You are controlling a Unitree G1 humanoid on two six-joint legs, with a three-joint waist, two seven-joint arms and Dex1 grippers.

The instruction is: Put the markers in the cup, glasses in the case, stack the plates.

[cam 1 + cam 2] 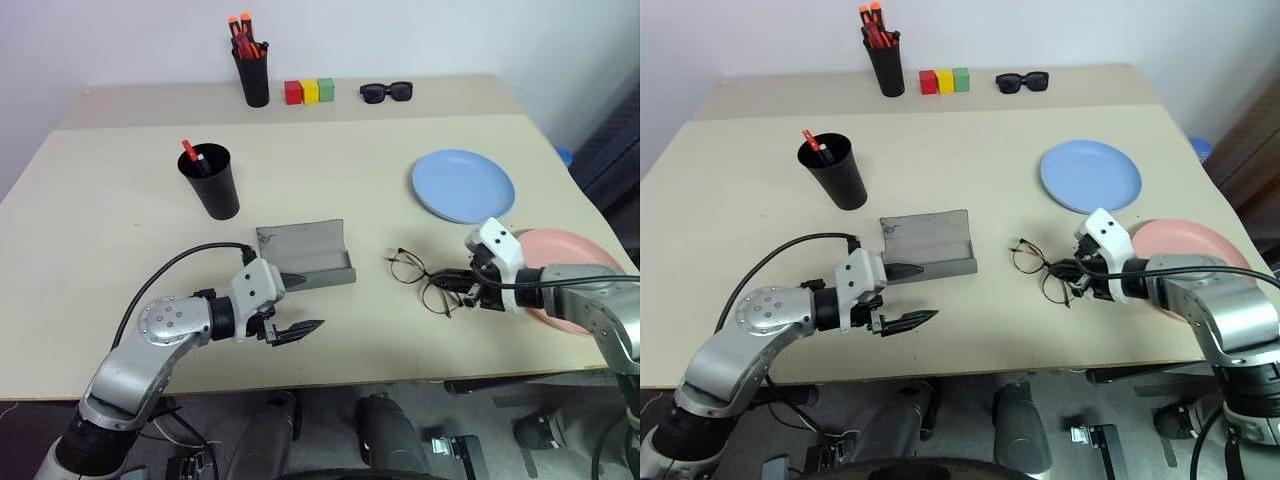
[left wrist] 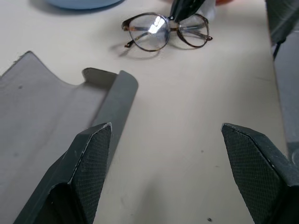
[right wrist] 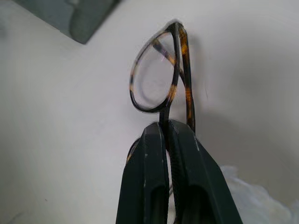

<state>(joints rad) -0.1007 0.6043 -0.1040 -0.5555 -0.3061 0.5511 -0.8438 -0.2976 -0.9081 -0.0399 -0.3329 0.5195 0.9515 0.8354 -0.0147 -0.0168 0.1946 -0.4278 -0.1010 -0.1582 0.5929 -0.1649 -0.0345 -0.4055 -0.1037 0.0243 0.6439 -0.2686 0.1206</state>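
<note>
The glasses step is judged to be in hand: the right gripper (image 3: 166,135) is pinched tight on the frame of the glasses (image 1: 418,277), which lie on the table (image 1: 120,240) just ahead of its fingers. The grey case (image 1: 305,255) lies open to that gripper's left, beside the left gripper (image 1: 292,305), whose jaws are spread wide on nothing. Next, a lift and carry over the case is called for. No writing can be read

Glasses (image 1: 418,280) lie between case (image 1: 305,255) and plates (image 1: 463,185).
</note>
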